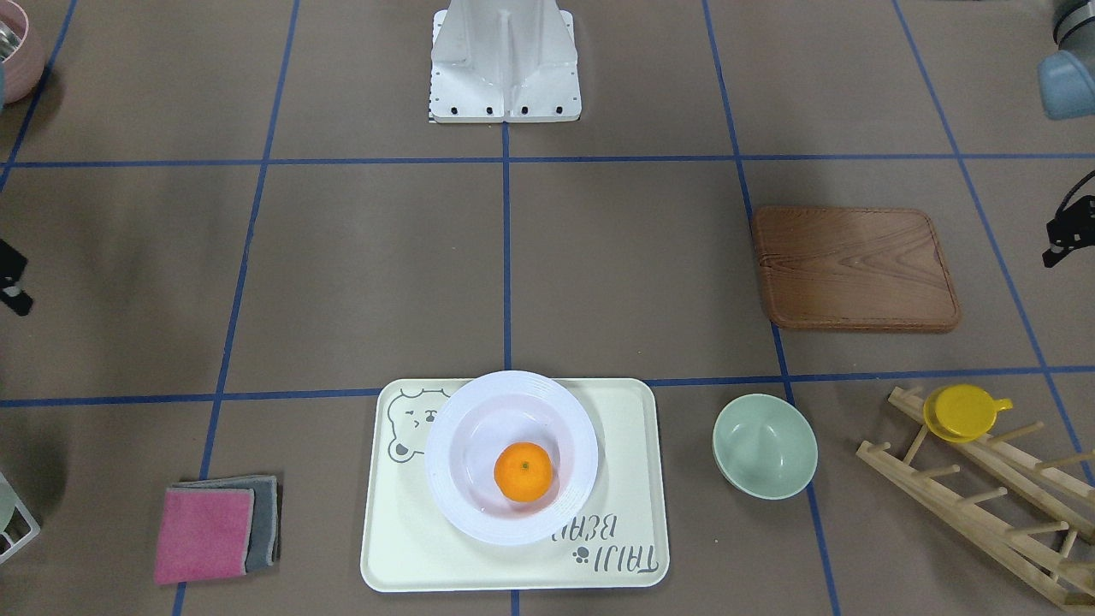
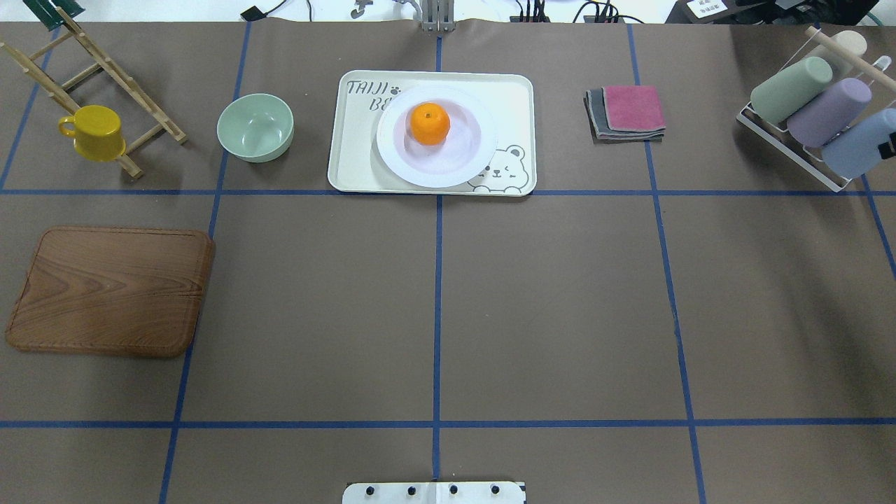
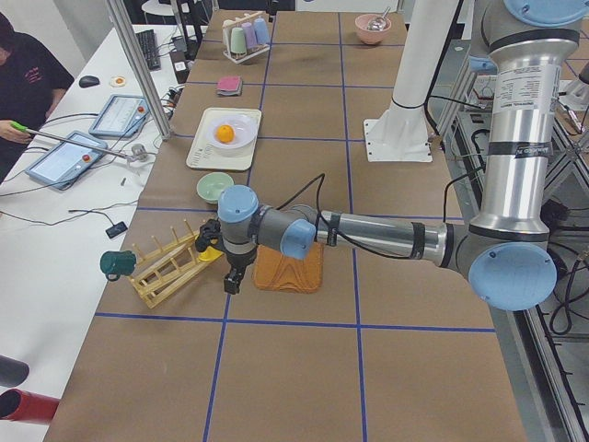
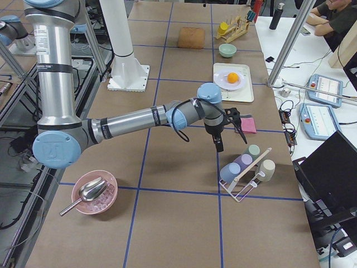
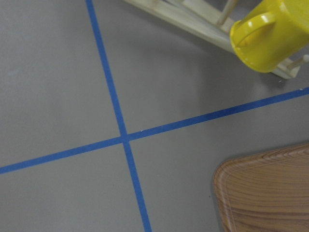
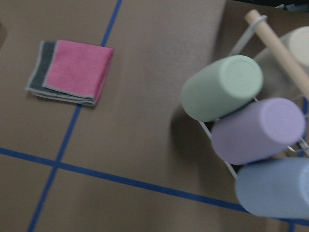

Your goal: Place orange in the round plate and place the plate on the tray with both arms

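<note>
The orange (image 1: 523,470) lies in the well of the white round plate (image 1: 445,479), and the plate rests on the cream bear tray (image 1: 402,547) at the table's far middle (image 2: 350,168). Both arms are far from it. The left gripper (image 3: 232,280) hangs well above the table between the wooden peg rack and the brown board; only a black bit of it shows at the front view's right edge (image 1: 1061,244). The right gripper (image 4: 219,146) hangs between the pink cloth and the cup rack. Both are open. Nothing shows in them.
A pale green bowl (image 1: 764,445) sits beside the tray, a brown wooden board (image 1: 855,267) nearer the robot. A yellow cup (image 1: 962,411) hangs on the peg rack. Folded pink and grey cloths (image 1: 214,530), a rack of cups (image 2: 819,112), and a pink bowl with scoop (image 4: 93,192).
</note>
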Controlling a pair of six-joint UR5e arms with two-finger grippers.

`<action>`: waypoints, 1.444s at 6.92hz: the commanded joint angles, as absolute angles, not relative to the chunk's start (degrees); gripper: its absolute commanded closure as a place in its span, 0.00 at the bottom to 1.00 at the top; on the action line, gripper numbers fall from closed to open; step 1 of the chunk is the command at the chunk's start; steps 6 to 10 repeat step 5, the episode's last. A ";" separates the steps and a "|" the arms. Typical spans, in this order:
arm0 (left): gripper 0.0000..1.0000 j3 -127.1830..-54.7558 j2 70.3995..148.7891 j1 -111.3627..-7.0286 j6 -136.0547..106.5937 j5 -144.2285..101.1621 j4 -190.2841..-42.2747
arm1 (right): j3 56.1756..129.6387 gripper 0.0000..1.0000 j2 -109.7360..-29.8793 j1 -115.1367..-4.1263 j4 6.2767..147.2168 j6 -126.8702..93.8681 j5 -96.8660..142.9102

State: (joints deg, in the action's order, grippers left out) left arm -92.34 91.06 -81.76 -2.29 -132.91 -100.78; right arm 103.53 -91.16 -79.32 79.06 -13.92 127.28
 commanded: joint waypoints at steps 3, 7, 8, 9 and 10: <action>0.01 -92.02 90.79 -83.41 -1.41 -133.51 -99.05 | 103.18 0.00 -97.56 -83.93 85.52 -3.52 131.04; 0.01 -91.93 90.70 -83.41 -1.41 -133.42 -99.05 | 103.27 0.00 -97.56 -83.94 85.43 -3.52 131.04; 0.01 -91.93 90.70 -83.41 -1.41 -133.42 -99.05 | 103.27 0.00 -97.56 -83.94 85.43 -3.52 131.04; 0.01 -91.93 90.70 -83.41 -1.41 -133.42 -99.05 | 103.27 0.00 -97.56 -83.94 85.43 -3.52 131.04; 0.01 -91.93 90.70 -83.41 -1.41 -133.42 -99.05 | 103.27 0.00 -97.56 -83.94 85.43 -3.52 131.04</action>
